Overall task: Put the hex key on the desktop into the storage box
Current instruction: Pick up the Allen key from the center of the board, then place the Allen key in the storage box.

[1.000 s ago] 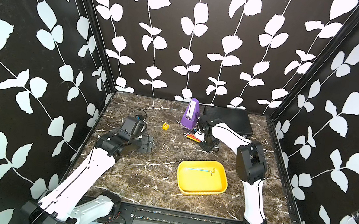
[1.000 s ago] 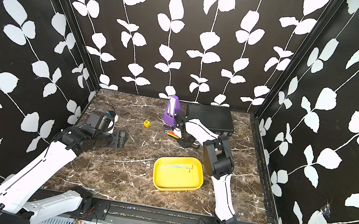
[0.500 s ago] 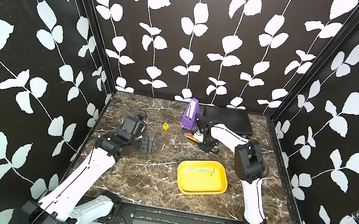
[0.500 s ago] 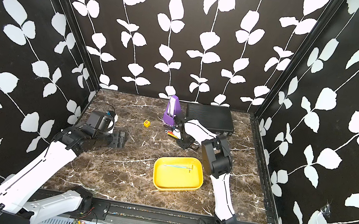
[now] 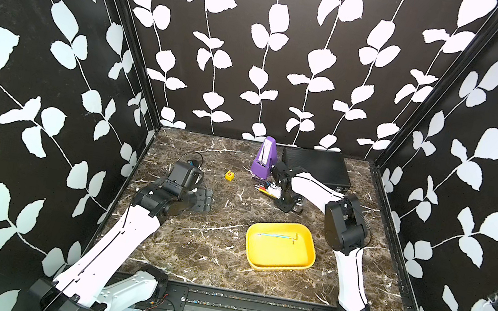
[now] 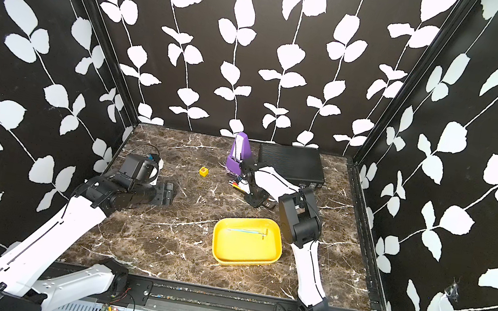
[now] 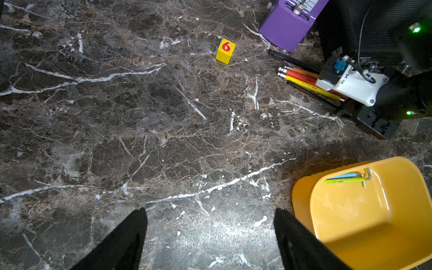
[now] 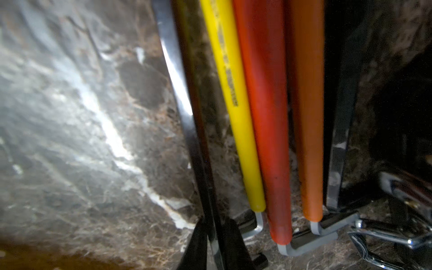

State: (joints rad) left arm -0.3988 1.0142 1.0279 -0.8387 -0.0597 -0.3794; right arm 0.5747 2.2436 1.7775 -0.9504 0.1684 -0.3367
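Several hex keys lie together on the desktop (image 5: 209, 248) in front of a purple metronome: yellow (image 8: 231, 93), red (image 8: 264, 93) and orange (image 8: 308, 93) sleeved ones, and a thin black hex key (image 8: 184, 105). My right gripper (image 8: 214, 231) is down at this pile (image 5: 287, 204), shut on the thin black hex key's shaft. The storage box (image 5: 275, 257) sits nearer the front and holds a green and a blue hex key (image 7: 343, 178). My left gripper (image 7: 210, 212) hovers low at the left (image 5: 200, 199), open with nothing between its fingers.
A purple metronome (image 5: 263, 158) and a black ribbed case (image 5: 315, 167) stand at the back, close behind the right arm. A small yellow cube marked 6 (image 7: 225, 51) sits left of the pile. A shiny metal clip (image 8: 397, 233) lies beside the keys' bent ends.
The right wrist has shifted slightly to the left at the pile of hex keys. The left arm has not moved.
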